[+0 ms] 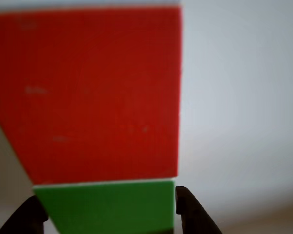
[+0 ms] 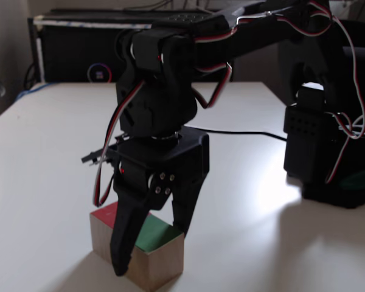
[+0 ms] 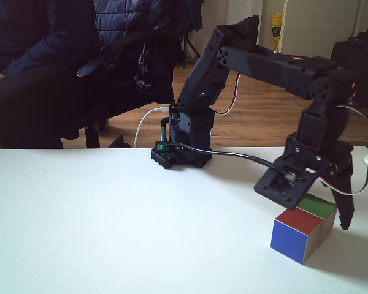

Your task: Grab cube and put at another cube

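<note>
Cube set beside its partner, jaws open

On the worktop [image 3: 110, 233], the open jaws [image 2: 151, 249] straddled the green-topped cube [image 3: 319, 211], which sat touching the blue-faced cube [image 3: 292, 236]; placement looked done.

A lived-in home room: wooden floor [image 3: 257, 116], jacket-draped chair [image 3: 110, 61], white worktop [image 3: 110, 233], far doors [image 3: 319, 27].

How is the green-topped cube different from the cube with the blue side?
The green-topped cube shows bare wood on its side; the blue-sided cube has a red top. The gripper straddles the green-topped cube, not the blue-sided cube. Both look the same size and touch.
</note>
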